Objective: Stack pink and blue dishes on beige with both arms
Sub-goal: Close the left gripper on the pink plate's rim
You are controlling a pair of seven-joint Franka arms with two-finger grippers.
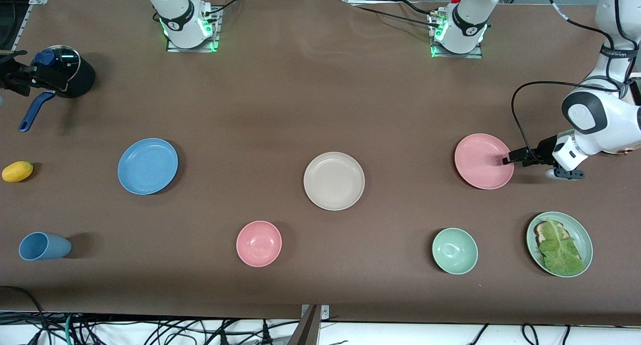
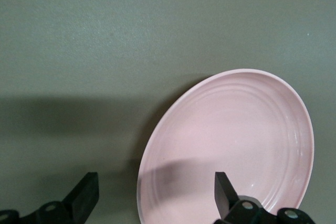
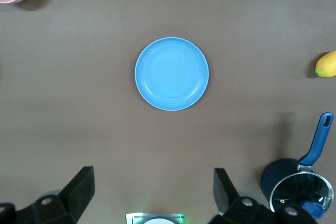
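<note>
Nearest the front camera on the brown worktop [image 1: 320, 99] runs a row of small things: a blue cup [image 1: 44, 246] lying on its side toward the right arm's end, a pink bowl [image 1: 259, 243], a pale green bowl [image 1: 454, 251], and a green plate with lettuce [image 1: 559, 244] toward the left arm's end. Farther from the camera lie the three plates of the task, all flat on the worktop and well apart from one another: the blue plate [image 1: 147, 165] toward the right arm's end, the beige plate [image 1: 334, 181] in the middle with nothing on it, and the pink plate [image 1: 484, 161] toward the left arm's end. A yellow fruit [image 1: 17, 171] sits at the worktop's edge near the blue plate. The left gripper [image 1: 507, 160] is low at the pink plate's rim on the side toward the left arm's end; in the left wrist view its fingers [image 2: 227, 195] stand wide apart, one over the plate's inside and one outside the rim, and they grip nothing. Farther still, a dark pot with a blue handle [image 1: 62, 77] stands near the right arm's end. The right gripper [image 3: 152, 192] hangs high over the worktop, its fingers spread wide and empty, with the blue plate in its wrist view.
</note>
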